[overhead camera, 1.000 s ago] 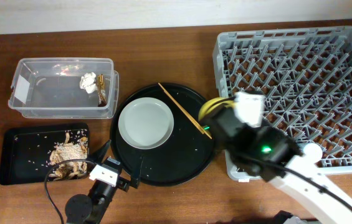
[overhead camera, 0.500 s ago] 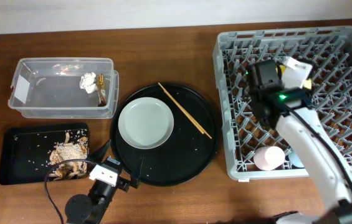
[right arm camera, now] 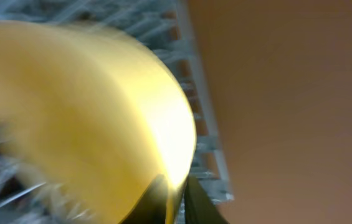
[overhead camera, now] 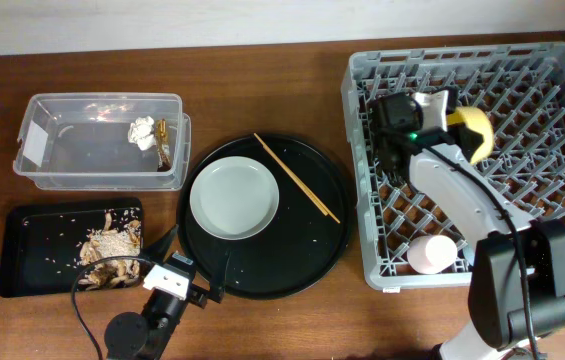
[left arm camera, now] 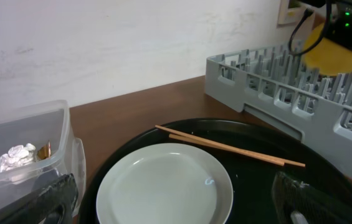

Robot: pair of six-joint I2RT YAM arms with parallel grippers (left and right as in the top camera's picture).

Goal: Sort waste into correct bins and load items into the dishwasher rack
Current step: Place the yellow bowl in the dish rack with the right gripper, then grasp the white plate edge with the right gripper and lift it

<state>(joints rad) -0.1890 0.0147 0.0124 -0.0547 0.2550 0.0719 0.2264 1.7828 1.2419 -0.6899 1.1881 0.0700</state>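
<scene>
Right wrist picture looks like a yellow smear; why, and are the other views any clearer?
Right wrist: the yellow bowl fills about the left half of the frame, too near the lens to focus; the dishwasher rack behind is streaked. Overhead: sharp, evenly lit. Left wrist: plate and chopsticks crisp, the left gripper dark and blurry at the bottom corners.

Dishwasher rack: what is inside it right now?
A pink cup sits near the front edge of the dishwasher rack; the right gripper holds a yellow bowl over its pegs. The right arm covers part of the floor, so anything beneath is hidden.
</scene>
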